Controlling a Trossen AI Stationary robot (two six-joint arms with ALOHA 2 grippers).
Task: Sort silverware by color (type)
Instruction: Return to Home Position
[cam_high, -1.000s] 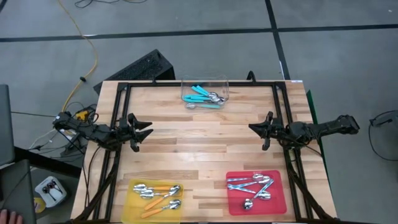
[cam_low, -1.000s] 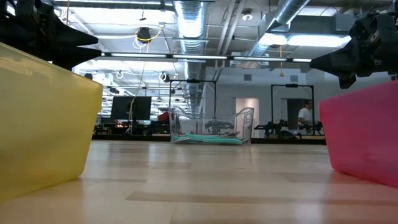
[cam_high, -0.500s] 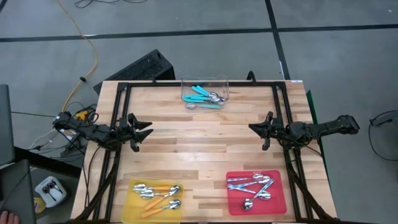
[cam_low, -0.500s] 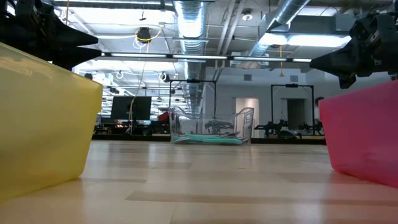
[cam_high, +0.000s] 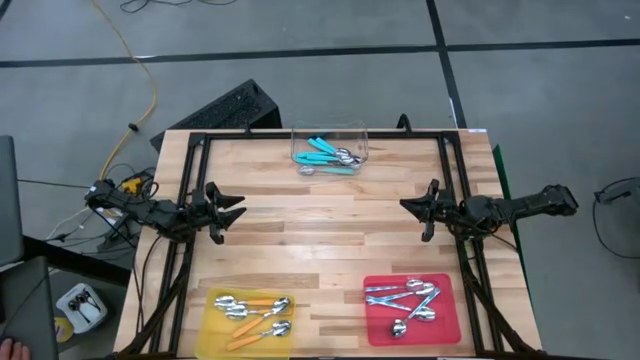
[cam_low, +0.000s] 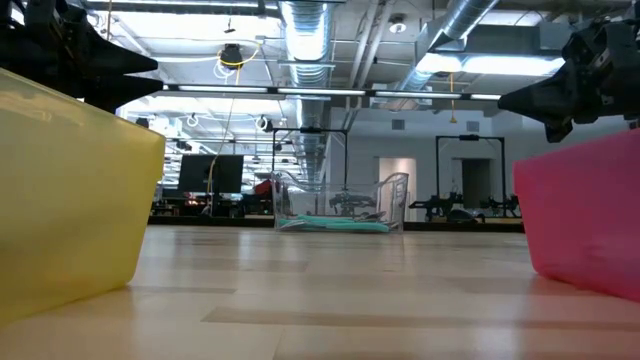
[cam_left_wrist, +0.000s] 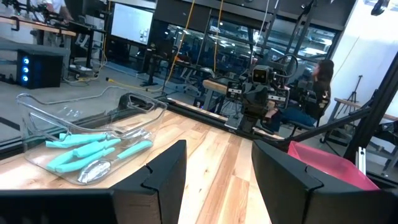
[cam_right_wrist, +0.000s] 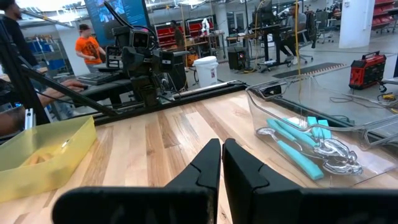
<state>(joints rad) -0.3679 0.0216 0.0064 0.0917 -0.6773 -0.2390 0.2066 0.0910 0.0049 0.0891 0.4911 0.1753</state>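
Observation:
The silverware lies sorted in three containers. Teal-handled spoons lie in a clear tub at the table's far edge. Orange-handled spoons lie in a yellow tray at the near left. Plain silver spoons lie in a red tray at the near right. My left gripper hovers open at the table's left side, pointing level toward the right. My right gripper hovers shut at the right side, pointing level toward the left. Neither touches anything.
A black frame runs along the table's far, left and right edges. Bare wood lies between the two grippers and the trays. People show in the room beyond the table in both wrist views.

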